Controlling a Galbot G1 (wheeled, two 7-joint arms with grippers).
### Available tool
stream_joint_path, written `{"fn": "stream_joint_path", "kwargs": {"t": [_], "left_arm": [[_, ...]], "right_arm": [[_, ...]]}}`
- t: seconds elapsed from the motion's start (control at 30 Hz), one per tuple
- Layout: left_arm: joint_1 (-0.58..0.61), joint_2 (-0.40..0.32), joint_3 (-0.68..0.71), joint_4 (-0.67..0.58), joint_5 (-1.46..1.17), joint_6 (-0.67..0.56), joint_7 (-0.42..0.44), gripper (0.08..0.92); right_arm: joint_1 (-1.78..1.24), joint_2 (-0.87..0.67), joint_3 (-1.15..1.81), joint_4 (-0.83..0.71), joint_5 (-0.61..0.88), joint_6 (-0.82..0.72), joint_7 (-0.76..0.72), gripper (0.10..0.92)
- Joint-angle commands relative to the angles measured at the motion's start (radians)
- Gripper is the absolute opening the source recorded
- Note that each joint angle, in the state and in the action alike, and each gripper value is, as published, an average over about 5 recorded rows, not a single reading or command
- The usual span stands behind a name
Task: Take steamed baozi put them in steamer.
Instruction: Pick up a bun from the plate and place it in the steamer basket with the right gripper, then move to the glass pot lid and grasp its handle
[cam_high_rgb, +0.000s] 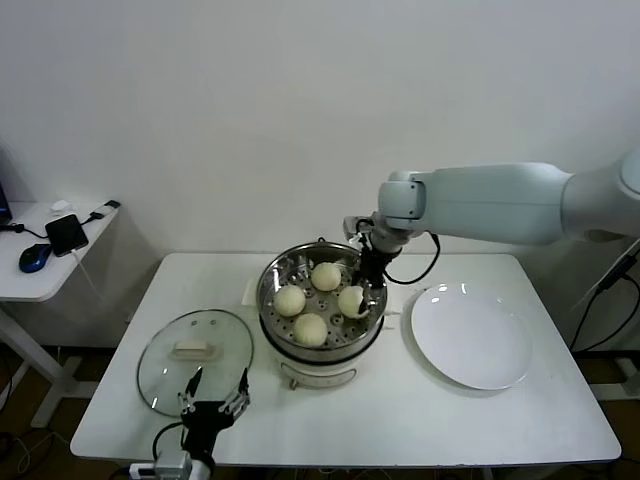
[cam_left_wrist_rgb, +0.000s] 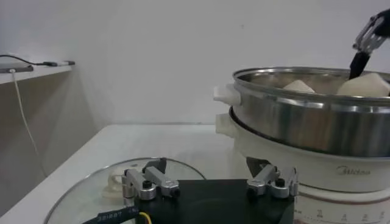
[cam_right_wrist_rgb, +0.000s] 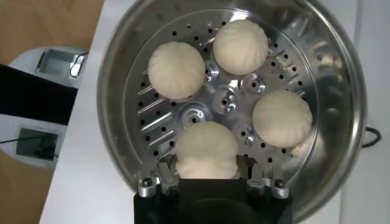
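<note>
The steel steamer (cam_high_rgb: 268, 285) stands mid-table on its cream base. My right gripper (cam_right_wrist_rgb: 207, 167) reaches down into it and is shut on one baozi (cam_right_wrist_rgb: 206, 150), a finger pressed to each side, the bun resting low on the perforated tray (cam_right_wrist_rgb: 152, 115). Three other baozi (cam_right_wrist_rgb: 177, 69) (cam_right_wrist_rgb: 240, 47) (cam_right_wrist_rgb: 282, 117) lie on the tray around it. In the head view the held baozi (cam_high_rgb: 352, 300) sits at the steamer's right side under the right gripper (cam_high_rgb: 362, 300). My left gripper (cam_high_rgb: 214, 390) hangs open and empty near the table's front edge.
A round glass lid (cam_high_rgb: 195, 360) lies flat on the table left of the steamer, partly beneath the left gripper (cam_left_wrist_rgb: 210, 179). A bare white plate (cam_high_rgb: 470, 335) sits to the steamer's right. A side table with a phone (cam_high_rgb: 66, 233) stands far left.
</note>
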Motion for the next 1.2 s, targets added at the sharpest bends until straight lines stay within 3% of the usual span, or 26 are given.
{"fn": "stream_joint_path", "kwargs": {"t": [0.03, 0.17, 0.37, 0.57, 0.63, 0.7, 0.8, 0.9, 1.03, 1.2], "left_arm": [[0.003, -0.001, 0.0, -0.001, 0.001, 0.0, 0.0, 0.823], [-0.001, 0.0, 0.0, 0.003, -0.001, 0.001, 0.001, 0.823], [-0.007, -0.001, -0.001, 0.005, -0.004, 0.004, 0.002, 0.823], [-0.009, 0.0, -0.001, 0.0, -0.006, 0.006, 0.003, 0.823], [-0.01, 0.001, -0.001, -0.002, -0.005, 0.007, 0.004, 0.823], [-0.009, 0.001, 0.0, -0.004, -0.003, 0.006, 0.006, 0.823], [-0.007, 0.0, 0.001, -0.009, 0.001, 0.005, 0.009, 0.823], [-0.005, 0.002, 0.002, -0.014, 0.003, 0.0, 0.01, 0.823], [-0.005, 0.004, 0.001, -0.014, 0.003, -0.022, 0.012, 0.823], [-0.004, 0.01, 0.002, -0.004, 0.018, -0.059, 0.019, 0.823]], "right_arm": [[-0.087, 0.041, 0.018, -0.087, -0.026, -0.009, 0.012, 0.67], [-0.093, 0.041, 0.025, -0.099, -0.036, 0.011, 0.003, 0.675], [-0.055, 0.013, 0.058, -0.103, -0.008, 0.091, -0.09, 0.792], [-0.003, -0.096, 0.153, -0.095, 0.09, 0.17, -0.149, 0.822], [-0.023, -0.155, 0.235, -0.095, 0.118, 0.174, -0.041, 0.822], [-0.095, -0.217, 0.373, -0.099, 0.113, 0.172, 0.155, 0.823], [-0.238, -0.298, 0.615, -0.102, 0.031, 0.186, 0.447, 0.823], [-0.36, -0.382, 0.805, -0.068, -0.046, 0.199, 0.636, 0.823], [-0.586, -0.518, 1.089, 0.048, -0.103, 0.167, 0.814, 0.823], [-1.134, -0.618, 1.627, 0.224, -0.245, 0.186, 0.925, 0.823]]}}
